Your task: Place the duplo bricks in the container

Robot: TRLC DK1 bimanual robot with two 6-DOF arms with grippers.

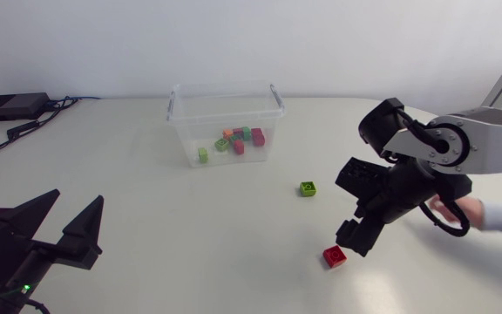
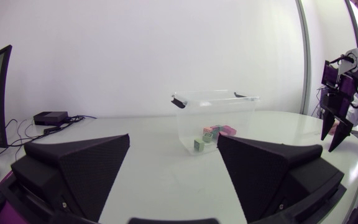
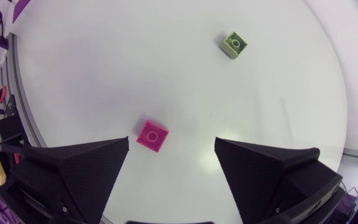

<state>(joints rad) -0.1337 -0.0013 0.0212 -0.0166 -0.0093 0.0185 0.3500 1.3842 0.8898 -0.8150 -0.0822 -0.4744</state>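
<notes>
A clear plastic container (image 1: 225,91) stands at the back middle of the table with several coloured duplo bricks (image 1: 238,139) inside. Two loose bricks lie on the table: a green brick (image 1: 308,188) and a red brick (image 1: 335,255). My right gripper (image 1: 347,212) hangs open just above the red brick. In the right wrist view the red brick (image 3: 152,135) lies under the right gripper (image 3: 172,143), close to one fingertip, with the green brick (image 3: 234,44) farther ahead. My left gripper (image 1: 70,218) is open and empty at the front left, facing the container (image 2: 188,121).
A black box with cables (image 1: 11,106) sits at the back left corner. A person's hand (image 1: 457,210) reaches over the table's right edge behind my right arm. My right arm (image 2: 337,121) also shows in the left wrist view, beside the container.
</notes>
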